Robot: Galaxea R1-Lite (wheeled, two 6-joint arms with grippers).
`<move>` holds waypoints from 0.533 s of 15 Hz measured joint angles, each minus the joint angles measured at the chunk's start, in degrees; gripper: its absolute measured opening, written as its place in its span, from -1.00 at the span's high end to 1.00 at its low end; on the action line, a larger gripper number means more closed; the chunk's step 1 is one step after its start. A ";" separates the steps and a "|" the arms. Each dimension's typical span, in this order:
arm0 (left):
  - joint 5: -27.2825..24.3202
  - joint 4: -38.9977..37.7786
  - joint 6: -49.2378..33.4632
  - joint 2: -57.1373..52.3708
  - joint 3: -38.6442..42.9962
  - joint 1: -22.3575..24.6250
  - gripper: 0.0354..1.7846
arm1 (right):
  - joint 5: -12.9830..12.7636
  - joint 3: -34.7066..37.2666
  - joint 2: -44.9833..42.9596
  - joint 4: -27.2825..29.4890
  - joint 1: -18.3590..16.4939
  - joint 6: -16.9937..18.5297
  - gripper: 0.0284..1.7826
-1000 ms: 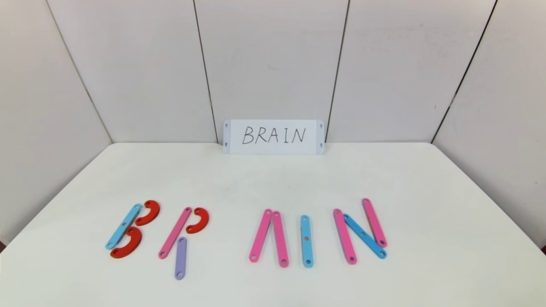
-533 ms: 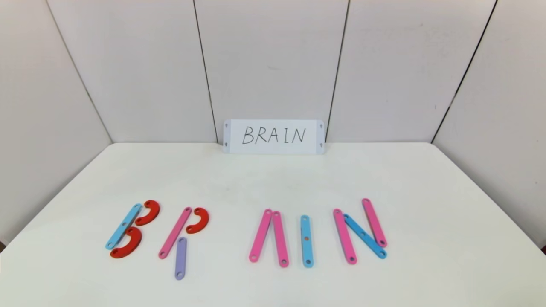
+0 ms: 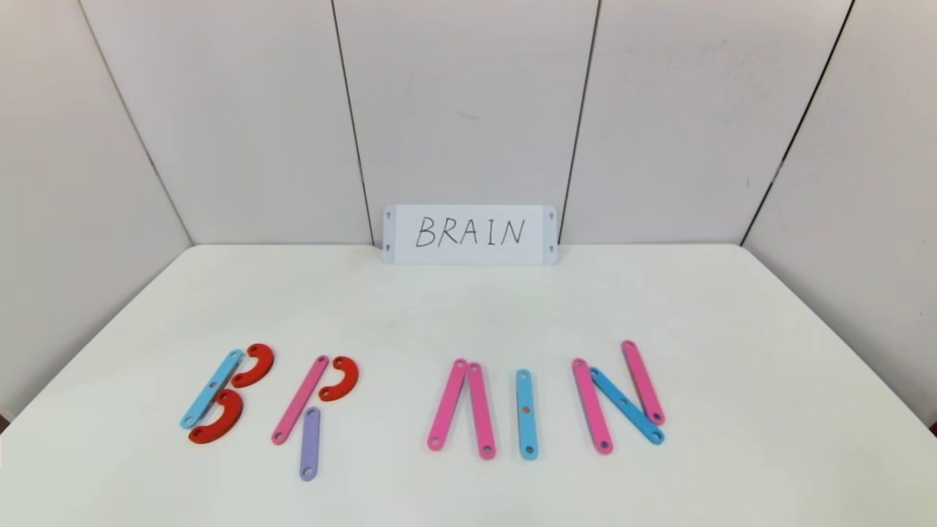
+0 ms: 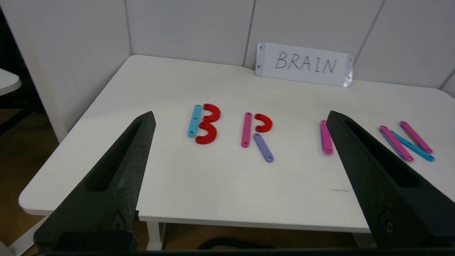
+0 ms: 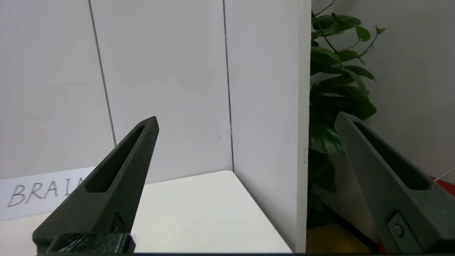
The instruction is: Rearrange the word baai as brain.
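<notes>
No letter had moved since before. Head view: we saw the letters [image 3: 421, 399] lying flat. Left wrist: our left pincer [image 4: 241, 117] gaped wide, letters beyond it. Right wrist: our right pincer [image 5: 247, 119] gaped wide, facing the wall [image 5: 263, 89].

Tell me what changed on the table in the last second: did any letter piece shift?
Nothing visibly changed. In the head view the plastic letters lie where they were, from the blue-and-red B to the pink-and-blue N, and no arm entered that view. The left gripper and right gripper are both open, holding nothing.
</notes>
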 joint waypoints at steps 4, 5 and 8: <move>11.61 -22.14 2.58 0.00 19.93 0.04 -0.89 | -2.12 18.27 -0.02 -25.06 0.00 -6.34 -0.94; 12.71 -26.21 3.05 0.00 22.60 0.00 -0.89 | -2.23 20.15 -0.02 -28.29 0.02 -6.89 -0.94; 12.54 -28.99 3.08 -0.02 26.97 0.00 -0.89 | -1.76 24.06 -0.02 -30.17 0.00 -6.94 -0.94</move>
